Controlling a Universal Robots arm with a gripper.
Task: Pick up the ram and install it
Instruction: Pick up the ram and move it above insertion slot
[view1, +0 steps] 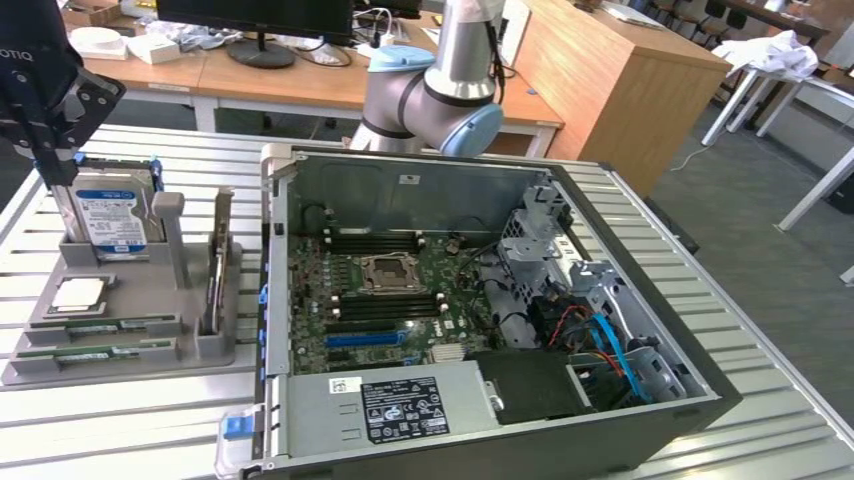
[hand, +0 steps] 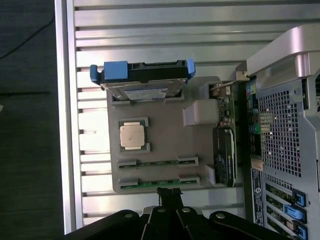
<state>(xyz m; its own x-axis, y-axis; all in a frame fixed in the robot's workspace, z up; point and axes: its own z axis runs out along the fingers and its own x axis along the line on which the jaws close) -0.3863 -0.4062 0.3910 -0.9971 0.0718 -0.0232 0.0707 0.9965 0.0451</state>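
- Exterior view: the gripper (view1: 59, 178) hangs over the gray holder (view1: 127, 368), its fingers pressed together and empty. Two RAM sticks (view1: 96, 329) lie in the holder's slots, beside the open computer case (view1: 400, 205).
- Wrist view: the gripper (hand: 170, 194) is nearest the RAM sticks (hand: 157, 182). The CPU (hand: 132, 136) and hard drive (hand: 142, 80) lie farther off.

HDD (view1: 110, 215) upright; CPU (view1: 78, 292) flat; monitor (view1: 254, 15) behind

The tray (view1: 140, 295) sat on the worktop (view1: 120, 420), with the computer case (view1: 400, 200) just beside it on the exterior view's right. In the tray, a hard drive (view1: 110, 215) stood at the far end, a processor (view1: 78, 292) lay mid-tray, and two ram sticks (view1: 96, 328) lay at the near end.
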